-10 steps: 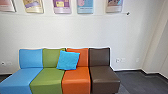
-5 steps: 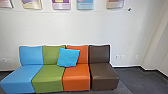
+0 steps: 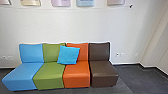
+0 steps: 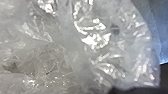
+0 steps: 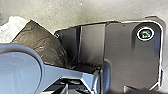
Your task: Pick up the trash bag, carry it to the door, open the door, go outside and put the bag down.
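"Against the wall (image 3: 75, 27), eleven to twelve o'clock: couch (image 3: 26, 72), cushion (image 3: 68, 54) tilted on it. Why there?"

"Straddles the green and orange backs (image 3: 51, 52); seats (image 3: 77, 76) bear it, backs stop it tipping. Couch stands by the wall, probably to leave walking room; floor (image 3: 140, 80) runs off at two o'clock."

"And the bag (image 4: 95, 40)?"

"Clear, crumpled, close up in left wrist view. Likely slung from the left gripper for carrying; grip hidden, can't tell whether clenched or released. As for the right gripper, can't tell either."

"Dark plastic (image 5: 37, 43) by the base (image 5: 120, 55)?"

"Beside it, yes; bag contents or something else, can't say. If the bag hangs there, closeness to the base should limit swing."
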